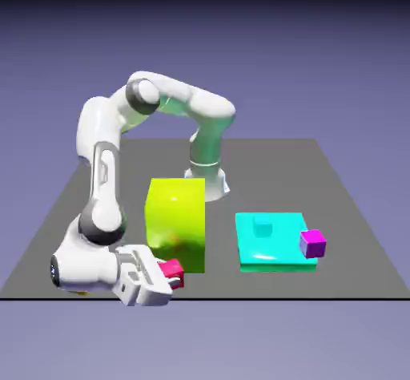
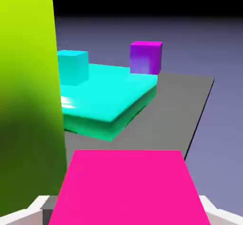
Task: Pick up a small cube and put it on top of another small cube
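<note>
The small pink cube (image 1: 172, 273) is held above the table near its front edge, beside the lime block's front corner. My gripper (image 1: 169, 277) reaches in low and level from the exterior view's left and is shut on it. In the hand view the pink cube (image 2: 127, 186) fills the bottom middle between the two grey fingertips (image 2: 29, 210). The other small cube, purple (image 1: 313, 243) with a magenta top, rests at the right edge of the cyan slab. In the hand view the purple cube (image 2: 146, 57) shows far ahead.
A tall lime block (image 1: 175, 224) stands right beside the gripper and fills the hand view's left side (image 2: 26, 86). A flat cyan slab (image 1: 272, 246) carries a small cyan cube (image 1: 262, 225). The table's front edge (image 1: 240, 297) runs just below the gripper.
</note>
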